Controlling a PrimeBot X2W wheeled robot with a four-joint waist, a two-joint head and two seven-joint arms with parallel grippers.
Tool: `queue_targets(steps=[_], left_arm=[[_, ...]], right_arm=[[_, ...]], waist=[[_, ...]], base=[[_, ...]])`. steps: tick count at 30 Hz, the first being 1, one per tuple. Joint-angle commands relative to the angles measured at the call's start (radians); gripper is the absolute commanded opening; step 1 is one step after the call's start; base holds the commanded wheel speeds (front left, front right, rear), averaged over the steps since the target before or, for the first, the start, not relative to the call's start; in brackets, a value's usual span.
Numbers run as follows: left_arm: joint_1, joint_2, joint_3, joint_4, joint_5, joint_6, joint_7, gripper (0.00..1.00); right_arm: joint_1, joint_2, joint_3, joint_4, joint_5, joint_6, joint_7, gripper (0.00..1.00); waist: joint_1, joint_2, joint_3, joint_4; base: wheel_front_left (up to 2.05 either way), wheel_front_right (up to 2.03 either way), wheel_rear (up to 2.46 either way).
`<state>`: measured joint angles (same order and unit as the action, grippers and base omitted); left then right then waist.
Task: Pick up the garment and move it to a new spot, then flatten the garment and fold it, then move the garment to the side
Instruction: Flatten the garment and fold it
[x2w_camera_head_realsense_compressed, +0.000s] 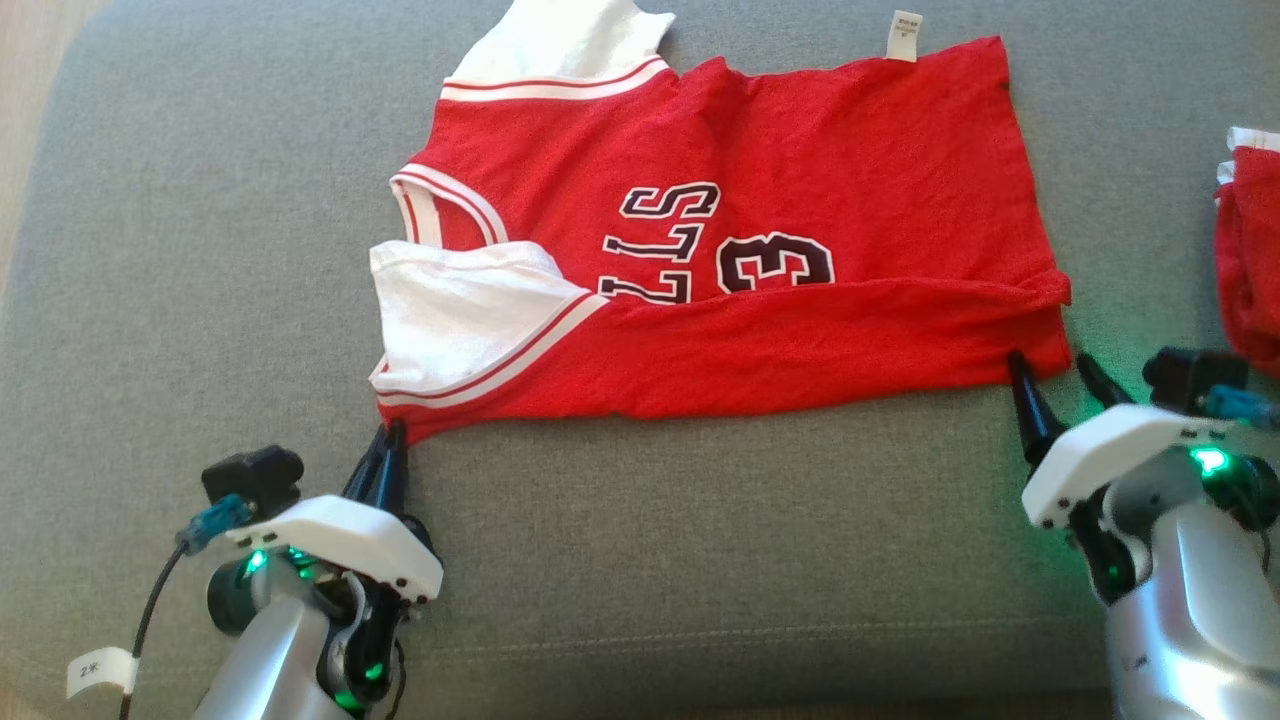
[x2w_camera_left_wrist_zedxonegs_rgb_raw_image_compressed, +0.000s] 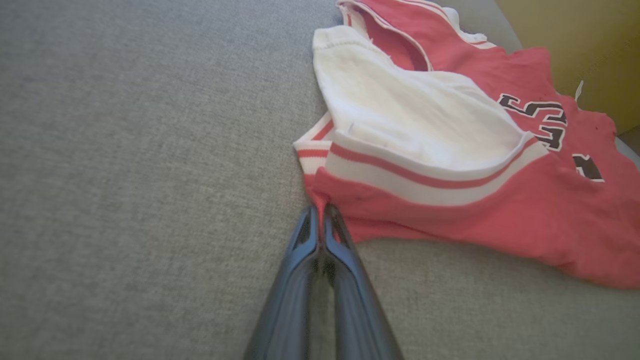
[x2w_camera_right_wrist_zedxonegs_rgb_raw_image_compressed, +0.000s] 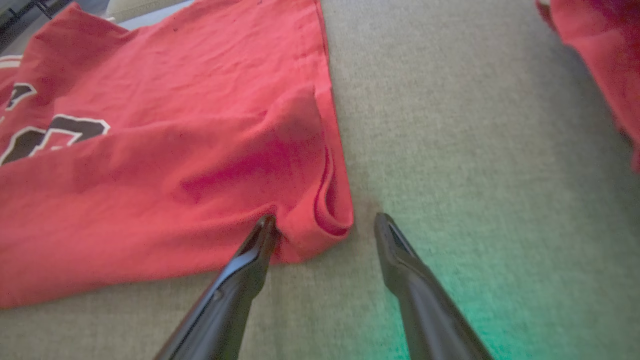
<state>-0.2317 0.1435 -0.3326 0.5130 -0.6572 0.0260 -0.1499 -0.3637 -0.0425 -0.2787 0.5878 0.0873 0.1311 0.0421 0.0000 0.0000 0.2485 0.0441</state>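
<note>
1. Left tool (x2w_camera_head_realsense_compressed: 385, 440): slim dark fingers pressed together, pinching the red jersey (x2w_camera_head_realsense_compressed: 850, 170) at its near left corner.
2. Right tool (x2w_camera_head_realsense_compressed: 1050, 365): tapered fingers apart, one tip touching the rolled hem corner.
3. The jersey lies folded lengthwise on the grey woven cushion (x2w_camera_head_realsense_compressed: 200, 250), its knit creased and its sleeves white with striped trim.
4. A crumpled red garment (x2w_camera_head_realsense_compressed: 1245, 270) lies at the right edge.

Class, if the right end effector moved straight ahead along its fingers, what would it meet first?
The right end effector would probably meet the red jersey first: its folded corner lies between the open fingers, one tip at the hem.
</note>
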Motion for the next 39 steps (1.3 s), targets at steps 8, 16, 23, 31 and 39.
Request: queue_targets(steps=[8,16,23,31,39], left_arm=[[-0.003,0.034,0.032,-0.032,-0.011,0.001,0.001,0.0],[0.011,0.042,0.024,-0.043,-0.013,-0.003,-0.002,0.0],[0.086,0.068,0.034,-0.106,-0.027,-0.01,-0.022,0.0],[0.229,0.111,0.04,-0.252,-0.038,0.02,0.004,0.0],[0.328,0.128,0.013,-0.379,-0.048,0.059,0.08,0.0]], right_arm=[[-0.103,-0.008,-0.004,0.129,-0.03,0.0,-0.031,0.33],[-0.096,-0.008,0.018,0.199,-0.11,0.0,-0.048,0.0],[0.009,-0.008,-0.001,0.107,-0.12,0.0,-0.075,0.0],[0.175,-0.008,-0.013,-0.099,-0.093,0.0,-0.005,0.0],[0.325,-0.008,-0.005,-0.353,-0.084,0.0,0.121,0.0]], waist=[[0.0,0.0,-0.004,-0.002],[0.0,0.0,-0.023,-0.009],[0.0,0.0,-0.057,-0.024],[0.0,0.0,-0.078,-0.023],[0.0,0.0,-0.068,-0.007]], base=[[0.0,0.0,0.0],[0.0,0.0,0.0],[0.0,0.0,0.0],[0.0,0.0,0.0],[0.0,0.0,0.0]])
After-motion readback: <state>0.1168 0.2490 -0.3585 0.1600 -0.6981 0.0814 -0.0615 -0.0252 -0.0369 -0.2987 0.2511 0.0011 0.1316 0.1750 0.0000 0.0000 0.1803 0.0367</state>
